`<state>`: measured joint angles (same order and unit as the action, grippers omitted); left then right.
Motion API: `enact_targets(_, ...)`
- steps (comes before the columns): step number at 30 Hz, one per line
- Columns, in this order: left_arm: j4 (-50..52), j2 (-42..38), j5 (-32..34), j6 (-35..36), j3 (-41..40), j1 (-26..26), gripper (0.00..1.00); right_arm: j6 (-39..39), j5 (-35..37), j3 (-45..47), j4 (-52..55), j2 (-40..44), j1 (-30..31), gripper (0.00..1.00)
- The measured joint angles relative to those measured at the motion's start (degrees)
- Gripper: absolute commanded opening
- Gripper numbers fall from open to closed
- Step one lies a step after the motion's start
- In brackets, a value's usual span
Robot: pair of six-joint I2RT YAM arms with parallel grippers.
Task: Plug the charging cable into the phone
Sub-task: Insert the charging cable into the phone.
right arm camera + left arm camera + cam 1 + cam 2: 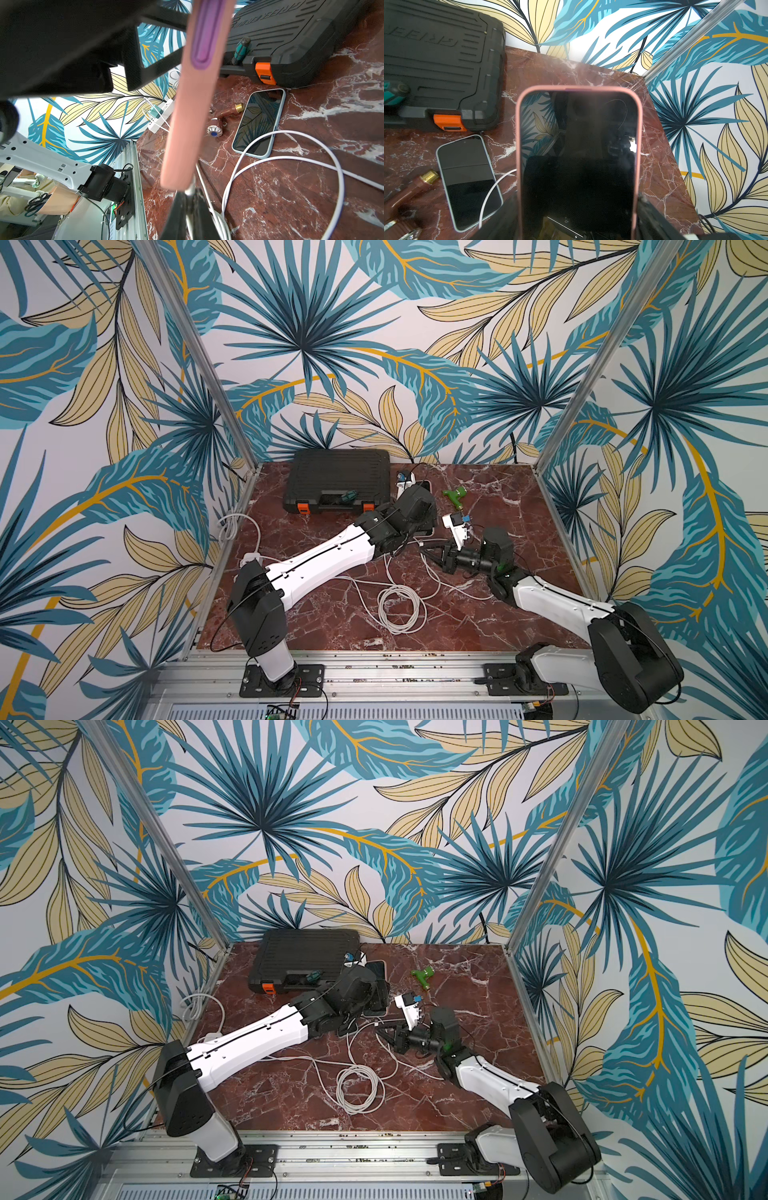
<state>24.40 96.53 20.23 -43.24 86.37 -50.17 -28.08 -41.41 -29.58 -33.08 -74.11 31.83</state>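
Your pink-cased phone [579, 145] is up off the marble table [519, 614], over its middle but nearer the far edge, screen dark & facing the left wrist cam. Left pincer [579, 217] has it: jaws stand wide, one finger on each long side at the phone's lower end. In the right wrist view you see it edge-on [197, 104], w/ a purple strip set in the side.

Right pincer [190, 207] sits just below the phone's bottom end, clamped tight on the white plug [190, 188] of the charging cable [340, 180]. Plug tip touches that bottom end; can't tell if it's seated in the port. The rest of the cable loops loose on the table beside the pincer. A coil of white cable [401, 610] lies mid-table toward the near edge.

Containers: one only, a black toolbox [336, 477] at the far edge toward the far-left corner. Lid shut, orange latches [265, 72] on its front, contents not visible. A teal-handled screwdriver [348, 496] lies on top, at the handle recess.

Around:
- 2nd phone [258, 124], pale-blue case, flat & screen-up just in front of the toolbox, apart from both pincers.
- Brown tap [228, 112] w/ brass end just beside it.
- Green T-shaped part [455, 494] near the far edge, right of middle.
- White power strip [251, 559] at the left edge.
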Motion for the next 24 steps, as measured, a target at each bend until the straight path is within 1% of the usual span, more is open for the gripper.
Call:
enact_targets(11, -0.2, 0.0, 0.0, 0.4, -0.8, 0.0, 0.41, 0.0, -1.9, -0.4, 0.0, -0.7, 0.0, 0.00)
enact_targets(24, -0.6, 0.0, -0.2, 0.9, -1.2, 0.0, 0.41, 0.0, -1.9, -1.1, 0.0, -1.3, 0.0, 0.00)
